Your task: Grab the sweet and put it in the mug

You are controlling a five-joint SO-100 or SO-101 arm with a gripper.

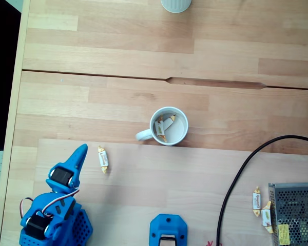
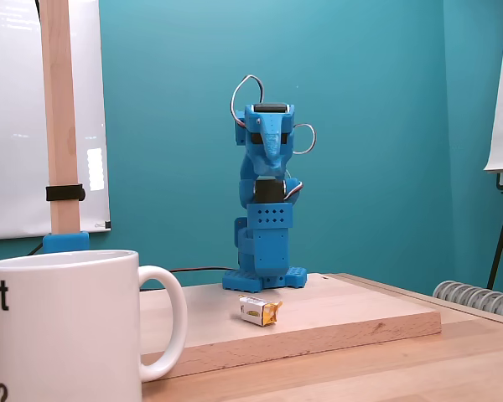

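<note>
The sweet lies on the wooden board, just beside the blue gripper, to its right in the fixed view from above. Its long side runs up and down there, almost in line with the gripper's tip. The gripper holds nothing, and it is shut. The mug sits further right and up from the sweet, well apart. I count two sweets in the mug, one on the board, and two more by the metal box. There is one mug and one ribbed cup
</note>
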